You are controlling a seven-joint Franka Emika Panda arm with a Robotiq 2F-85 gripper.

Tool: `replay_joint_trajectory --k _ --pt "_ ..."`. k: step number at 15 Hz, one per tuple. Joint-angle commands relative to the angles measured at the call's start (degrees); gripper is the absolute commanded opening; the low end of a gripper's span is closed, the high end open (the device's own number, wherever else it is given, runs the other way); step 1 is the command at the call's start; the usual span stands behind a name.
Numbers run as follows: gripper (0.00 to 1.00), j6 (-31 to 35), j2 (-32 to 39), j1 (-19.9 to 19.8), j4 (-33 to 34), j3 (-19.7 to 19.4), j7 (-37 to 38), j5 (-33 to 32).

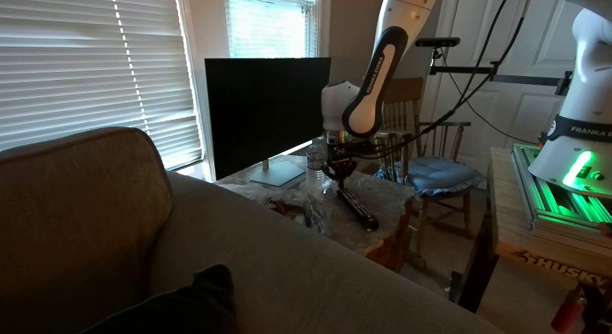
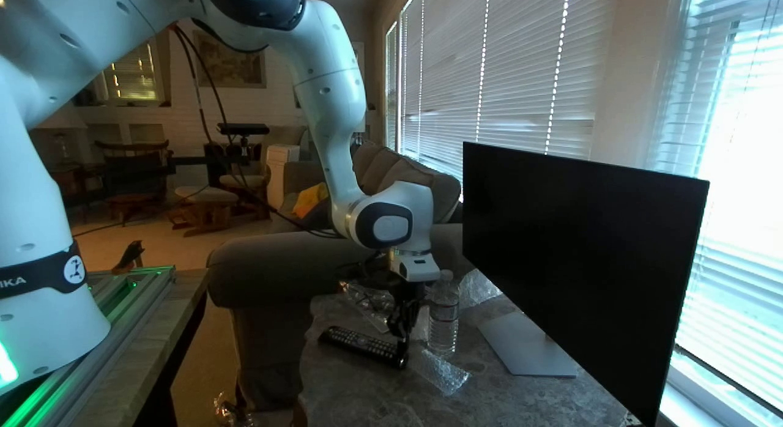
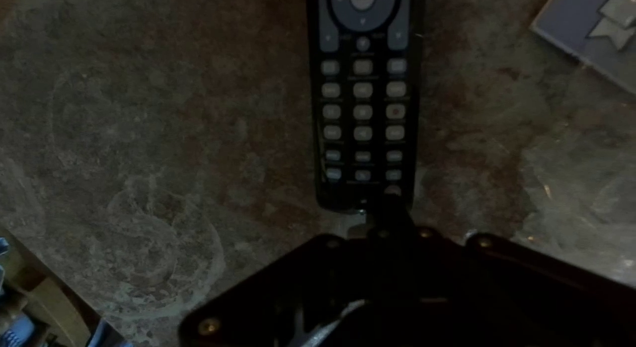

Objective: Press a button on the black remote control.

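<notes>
The black remote control (image 3: 363, 123) lies flat on the stone-look table, buttons facing up. It also shows in both exterior views (image 1: 357, 209) (image 2: 361, 345). My gripper (image 3: 390, 203) is shut, with its fingers together and nothing between them. It points down at one end of the remote, as both exterior views show (image 1: 341, 183) (image 2: 403, 342). In the wrist view the dark fingertips cover part of a round reddish button at the remote's near right corner. I cannot tell whether the fingertips touch that button.
A large black monitor (image 1: 267, 114) stands on the table (image 2: 489, 402) on a grey base (image 2: 529, 347). A clear water bottle (image 2: 443, 317) stands close to the gripper. Clear plastic wrapping (image 2: 441, 372) lies nearby. A sofa (image 1: 287, 272) borders the table, and a chair (image 1: 432, 173) stands beside it.
</notes>
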Motion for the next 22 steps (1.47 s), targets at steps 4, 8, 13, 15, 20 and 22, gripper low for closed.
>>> replay_joint_trajectory --k 4,8,13,15,20,22 --pt "0.0 2.63 0.87 0.99 -0.16 -0.66 -1.96 1.9" --pt "0.0 2.58 0.97 1.3 -0.16 -0.97 -2.2 1.78" --pt "0.0 3.06 1.53 2.55 -0.75 -2.47 -2.56 1.01" --pt "0.0 3.46 2.55 3.86 -0.71 -4.02 -2.31 0.44" --pt "0.0 3.26 4.66 8.79 -1.12 -8.57 -1.39 -1.2" --pt "0.0 2.44 5.07 10.42 -1.03 -9.86 -1.16 -1.46"
